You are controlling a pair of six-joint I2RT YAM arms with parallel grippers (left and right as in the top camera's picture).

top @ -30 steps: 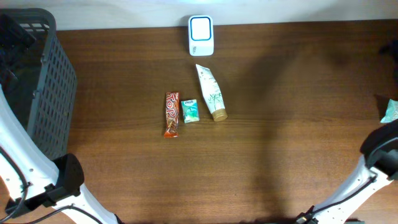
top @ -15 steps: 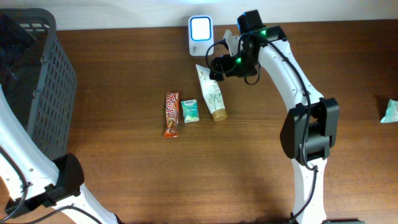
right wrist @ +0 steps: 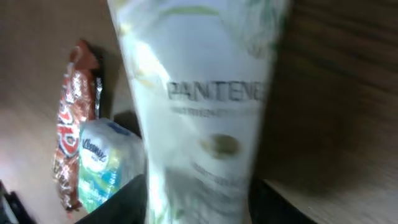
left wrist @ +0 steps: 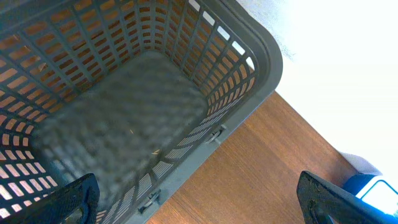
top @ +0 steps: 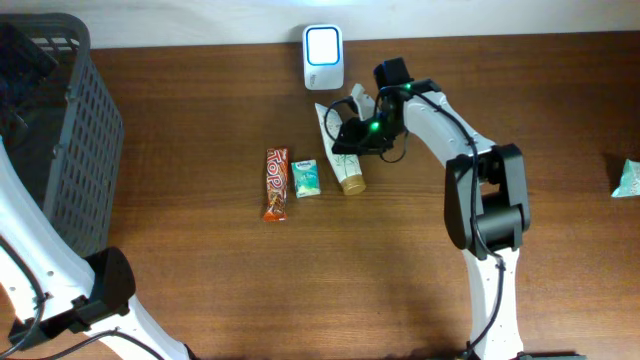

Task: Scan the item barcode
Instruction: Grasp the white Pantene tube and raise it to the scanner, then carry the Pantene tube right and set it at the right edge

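1. Surface: a dark wood-grain table (top: 200, 280). A pale strip of wall (top: 500, 15) runs behind its far edge.
2. Container: a grey slotted basket (top: 85, 150) stands at the far left corner of the table. The left wrist view looks down into it and shows its grid floor and slotted walls, blurred.
3. Left gripper (left wrist: 199, 205): hangs above the basket with its jaws spread wide and nothing between them.
4. Scanner (top: 323, 55): a white unit with a lit blue face, standing at the middle of the far edge.
5. Task item: a white tube (top: 347, 165) with a gold cap lies flat near the table centre, just in front of the scanner, cap toward the near edge.
6. Right gripper (top: 352, 135): positioned over the upper half of the tube. The right wrist view shows dark fingers (right wrist: 130, 199) on either side of the tube; whether they press on it cannot be told.
7. Other items: a green tissue pack (top: 305, 178) lies just left of the tube, and a red candy bar (top: 276, 184) just left of that.
8. A teal packet (top: 628, 178) lies at the right edge.
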